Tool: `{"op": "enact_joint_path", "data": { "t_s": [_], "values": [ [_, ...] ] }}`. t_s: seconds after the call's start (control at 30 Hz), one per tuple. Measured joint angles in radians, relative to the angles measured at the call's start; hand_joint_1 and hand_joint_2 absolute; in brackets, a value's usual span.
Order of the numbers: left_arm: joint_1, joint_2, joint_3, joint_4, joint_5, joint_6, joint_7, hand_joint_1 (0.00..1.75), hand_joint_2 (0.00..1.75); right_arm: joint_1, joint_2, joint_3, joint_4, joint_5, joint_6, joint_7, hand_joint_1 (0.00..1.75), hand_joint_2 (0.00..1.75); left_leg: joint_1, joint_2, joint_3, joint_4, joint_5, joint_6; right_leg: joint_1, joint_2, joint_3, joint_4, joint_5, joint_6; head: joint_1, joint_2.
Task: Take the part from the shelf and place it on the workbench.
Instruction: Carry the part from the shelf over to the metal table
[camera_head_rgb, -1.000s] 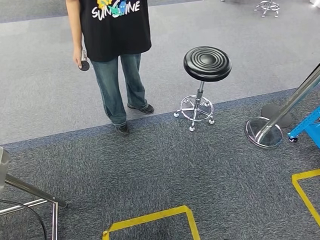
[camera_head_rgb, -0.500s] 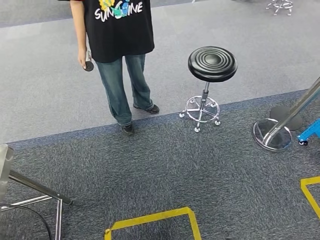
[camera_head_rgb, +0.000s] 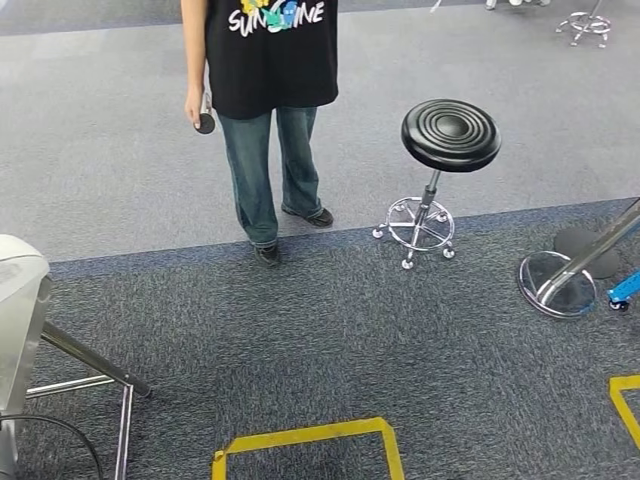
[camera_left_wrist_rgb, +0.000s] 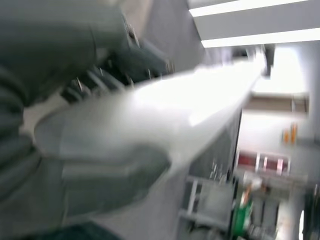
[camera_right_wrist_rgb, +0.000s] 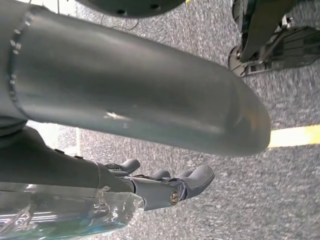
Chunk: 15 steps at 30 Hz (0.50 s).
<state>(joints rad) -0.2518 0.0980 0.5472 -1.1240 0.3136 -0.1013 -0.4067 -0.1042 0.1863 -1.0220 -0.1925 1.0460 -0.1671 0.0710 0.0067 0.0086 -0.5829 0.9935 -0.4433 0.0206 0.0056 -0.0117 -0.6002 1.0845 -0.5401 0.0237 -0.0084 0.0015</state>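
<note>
- Left hand (camera_left_wrist_rgb: 86, 150): grey ribbed cover, thick grey thumb, darker fingers (camera_left_wrist_rgb: 113, 80) behind; the view is blurred.
- Right hand (camera_right_wrist_rgb: 151, 187): thick, smooth grey thumb, dark fingers (camera_right_wrist_rgb: 196, 177) with rounded tips, a brass-coloured screw at one joint.

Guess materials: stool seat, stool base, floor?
Stool seat: black, with moulded concentric rings and a soft sheen, likely plastic or vinyl. Stool base: bright mirror-like ring and legs, looks like chromed metal. Floor: flecked grey-blue looped texture, carpet, with yellow tape lines on it.
</note>
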Motion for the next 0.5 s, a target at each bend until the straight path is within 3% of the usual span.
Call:
{"op": "enact_joint_path", "data": {
  "t_s": [0.07,0.1,0.13,0.17,0.23,0.3,0.43,0.5],
  "values": [
    [-0.001,-0.001,0.004,0.014,0.003,-0.006,0.001,1.75,1.75,0.001,0.0,0.0,0.0,0.001,0.001,0.0,0.0,0.0,-0.001,-0.005,-0.001,0.0,0.0,0.006,-0.001,0.008,-0.068,0.14,-0.061,0.004,0.003,0.0],
    [-0.001,-0.002,0.006,0.021,0.003,-0.007,0.001,1.75,1.75,0.001,0.0,0.0,0.0,0.001,0.002,0.0,0.0,0.0,-0.002,-0.007,-0.001,0.0,-0.001,0.006,-0.001,0.009,-0.095,0.192,-0.076,0.005,0.003,0.0],
    [-0.001,-0.002,0.007,0.028,0.003,-0.007,0.001,1.75,1.75,0.002,0.0,0.0,0.0,0.002,0.002,0.0,0.0,0.0,-0.002,-0.011,-0.001,0.0,-0.001,0.006,-0.001,0.009,-0.106,0.209,-0.071,0.006,0.003,0.0],
    [-0.001,-0.002,0.009,0.033,0.003,-0.006,0.001,1.75,1.75,0.002,0.0,0.0,0.0,0.002,0.002,0.0,0.0,0.0,-0.002,-0.014,0.0,0.0,-0.001,0.006,-0.001,0.009,-0.097,0.184,-0.046,0.005,0.003,0.0],
    [-0.003,-0.002,0.011,0.042,-0.005,0.001,-0.003,1.75,1.75,0.002,0.0,-0.001,0.0,0.002,0.002,0.0,0.0,0.0,-0.002,-0.021,0.003,0.001,-0.002,0.003,-0.002,0.018,-0.034,0.048,0.025,0.0,0.004,0.0],
    [-0.005,-0.001,0.011,0.048,-0.037,0.03,-0.022,1.75,1.75,0.0,-0.001,-0.001,0.0,0.003,0.002,0.0,0.0,0.0,-0.004,-0.026,0.001,0.004,-0.002,-0.005,-0.004,0.032,0.023,-0.064,0.062,-0.006,0.003,0.0],
    [-0.006,0.0,0.001,0.05,-0.145,0.138,-0.084,1.75,1.75,0.0,-0.001,-0.002,0.0,0.004,0.0,0.0,0.0,0.0,-0.001,-0.027,-0.005,0.012,-0.007,-0.025,-0.002,0.035,0.039,-0.088,0.068,-0.023,0.002,0.0],
    [-0.01,0.002,-0.004,0.049,-0.185,0.189,-0.105,1.75,1.75,0.0,0.0,-0.004,0.0,0.005,-0.001,0.0,0.0,0.0,0.002,-0.023,-0.031,0.077,-0.051,-0.035,-0.005,0.031,0.041,-0.094,0.071,-0.036,-0.001,0.0]
  ]
}}
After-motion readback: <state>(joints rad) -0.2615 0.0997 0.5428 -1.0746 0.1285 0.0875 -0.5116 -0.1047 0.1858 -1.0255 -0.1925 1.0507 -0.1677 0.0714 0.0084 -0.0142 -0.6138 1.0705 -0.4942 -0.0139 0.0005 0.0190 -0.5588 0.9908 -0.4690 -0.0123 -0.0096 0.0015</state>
